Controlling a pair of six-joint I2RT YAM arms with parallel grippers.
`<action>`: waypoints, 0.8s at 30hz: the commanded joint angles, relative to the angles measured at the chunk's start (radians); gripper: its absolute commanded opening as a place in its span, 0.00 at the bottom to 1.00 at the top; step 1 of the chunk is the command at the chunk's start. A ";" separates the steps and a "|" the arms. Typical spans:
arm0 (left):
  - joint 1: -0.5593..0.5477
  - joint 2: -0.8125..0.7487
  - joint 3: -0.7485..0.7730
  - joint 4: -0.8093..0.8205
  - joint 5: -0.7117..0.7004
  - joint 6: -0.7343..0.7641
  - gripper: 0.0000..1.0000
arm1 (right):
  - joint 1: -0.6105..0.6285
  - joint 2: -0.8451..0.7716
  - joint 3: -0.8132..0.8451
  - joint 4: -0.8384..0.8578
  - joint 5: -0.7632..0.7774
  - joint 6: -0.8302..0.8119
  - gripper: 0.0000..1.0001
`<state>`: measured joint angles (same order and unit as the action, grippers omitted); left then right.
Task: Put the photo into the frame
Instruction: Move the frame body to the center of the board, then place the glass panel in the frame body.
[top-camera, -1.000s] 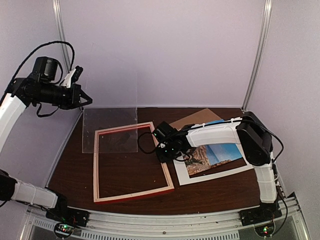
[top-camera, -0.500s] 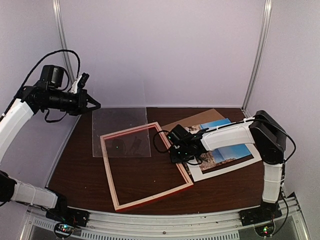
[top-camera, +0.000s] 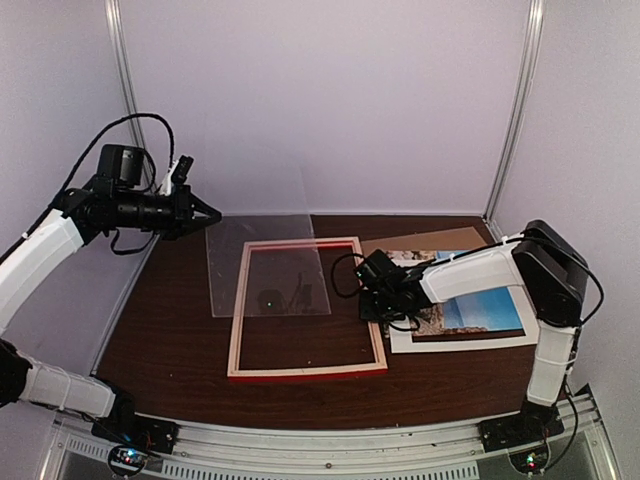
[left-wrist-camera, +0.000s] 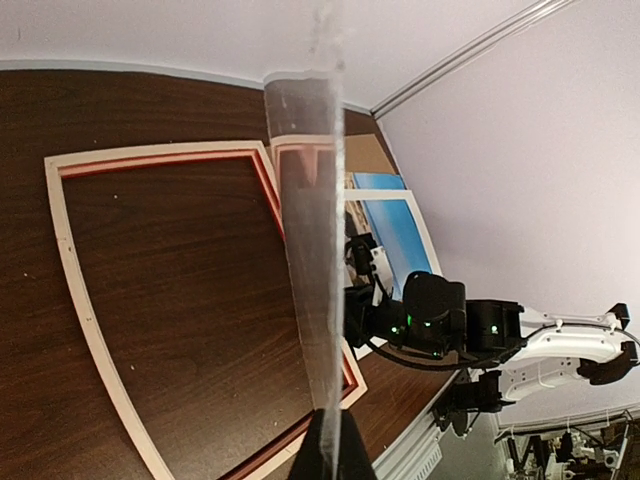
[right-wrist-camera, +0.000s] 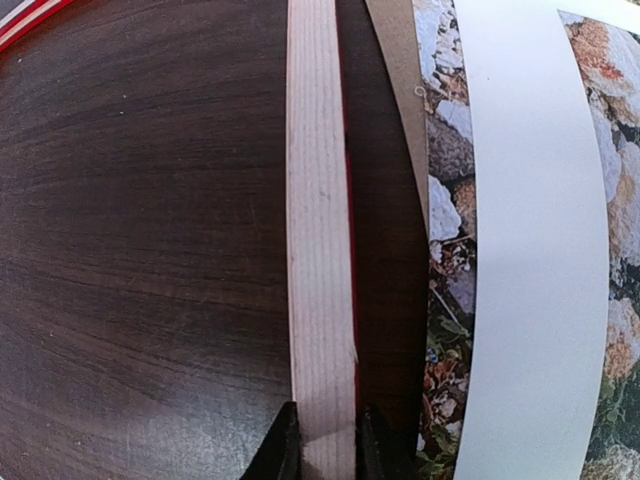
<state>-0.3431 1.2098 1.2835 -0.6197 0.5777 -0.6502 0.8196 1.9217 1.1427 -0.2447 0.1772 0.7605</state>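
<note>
Bright, even light leaves only soft shadows; both wrist views bow at the edges and blur close up.

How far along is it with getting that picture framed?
Early on. Done: the frame lies back-up on the table. In hand: the right hand pinches the frame's right side; the left hand holds a clear sheet above it. Left: the photo lies beside the frame, partly under a white border, not yet inside.
</note>
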 joint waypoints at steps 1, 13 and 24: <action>-0.023 -0.004 -0.054 0.195 0.054 -0.095 0.00 | -0.008 -0.047 -0.033 0.032 -0.001 0.049 0.22; -0.054 0.071 -0.085 0.316 0.103 -0.166 0.00 | -0.058 -0.180 -0.035 -0.051 -0.135 -0.057 0.43; -0.119 0.179 -0.073 0.494 0.164 -0.264 0.00 | -0.285 -0.351 -0.061 -0.237 -0.086 -0.238 0.60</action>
<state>-0.4381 1.3521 1.1976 -0.3012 0.6872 -0.8570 0.6048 1.6245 1.1179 -0.4038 0.0574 0.5968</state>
